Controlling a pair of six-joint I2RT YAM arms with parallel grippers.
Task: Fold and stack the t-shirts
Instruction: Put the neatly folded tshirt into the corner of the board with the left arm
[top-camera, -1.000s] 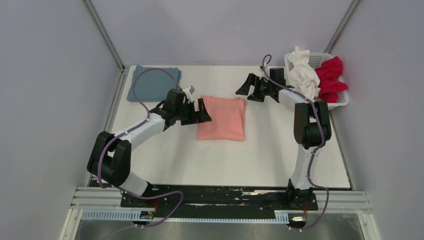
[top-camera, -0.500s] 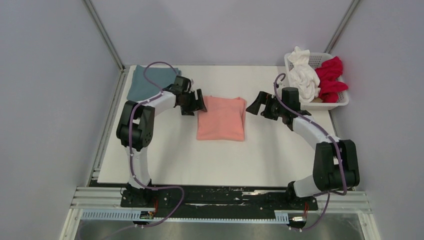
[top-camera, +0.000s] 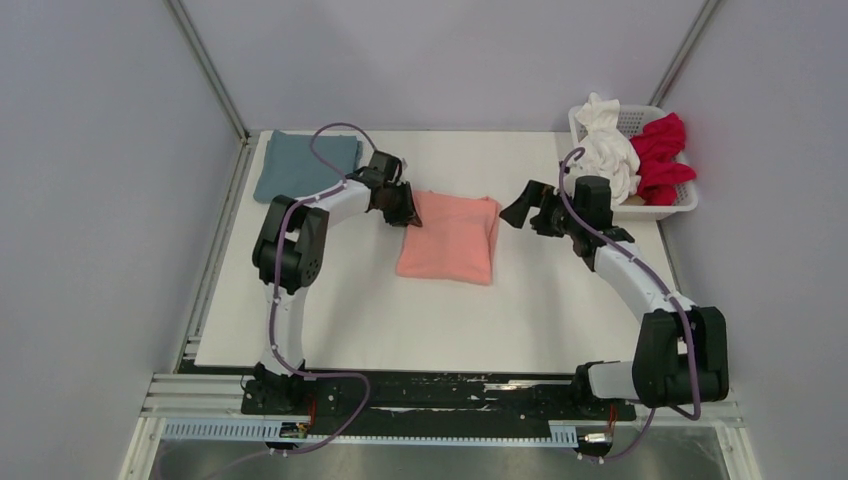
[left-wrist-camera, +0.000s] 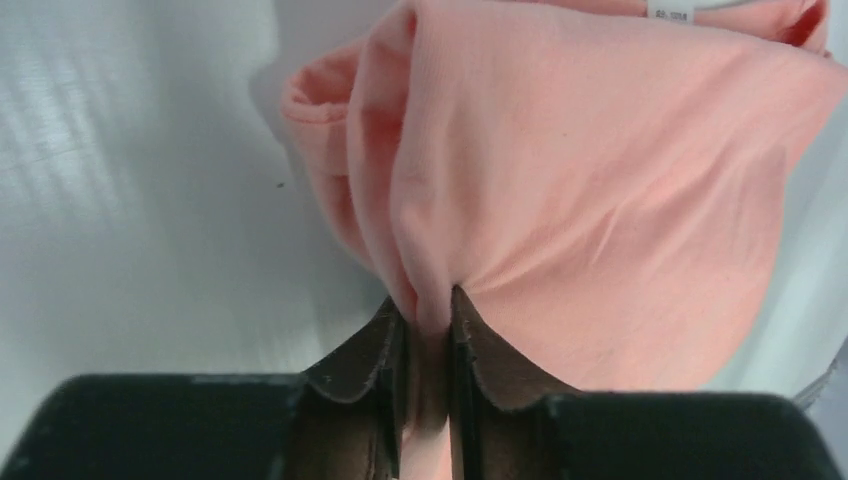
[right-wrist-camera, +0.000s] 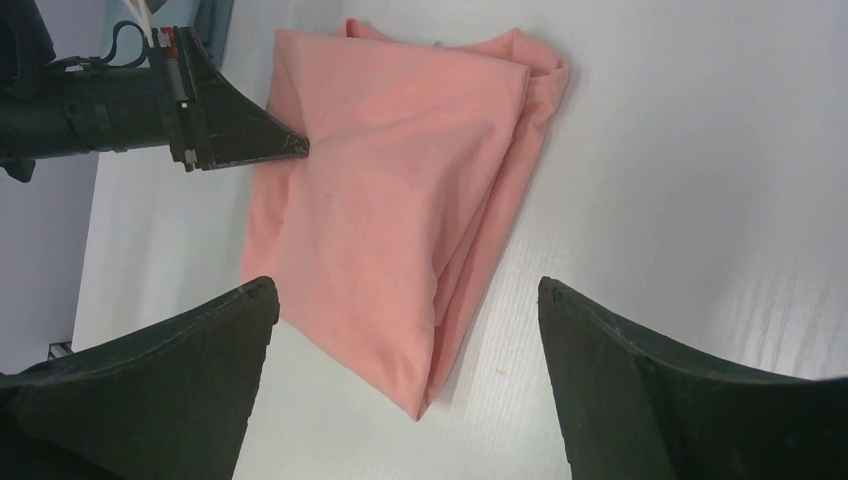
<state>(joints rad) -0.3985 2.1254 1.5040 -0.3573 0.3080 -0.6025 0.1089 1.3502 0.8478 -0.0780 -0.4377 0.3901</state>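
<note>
— Table first. What is on it?
— The white table (top-camera: 340, 320) carries two folded shirts. Both arms reach across it from the near edge.

— Where are the shirts?
— I count four. The pink tee (top-camera: 450, 245) lies folded at mid-table in a rough rectangle, with its layered edges on the right side. The blue tee (top-camera: 300, 168) lies folded flat in the far left corner, apart from the pink one. The white tee (top-camera: 606, 150) and red tee (top-camera: 662, 158) sit bunched and unfolded in the basket (top-camera: 684, 206) at the far right edge, white to the left of red.

— Left gripper?
— The left gripper (left-wrist-camera: 428, 300) is at the pink tee's far left corner. Its jaws are nipped onto a fold of the cloth, which puckers up between them.

— Right gripper?
— The right gripper (right-wrist-camera: 405, 290) is spread wide and holds nothing. It hangs just beside the pink tee's far right corner, pointing at it. It does not touch the cloth.

— Anything smaller?
— A white label (left-wrist-camera: 672, 12) shows at the pink tee's edge. Its print is unreadable.
</note>
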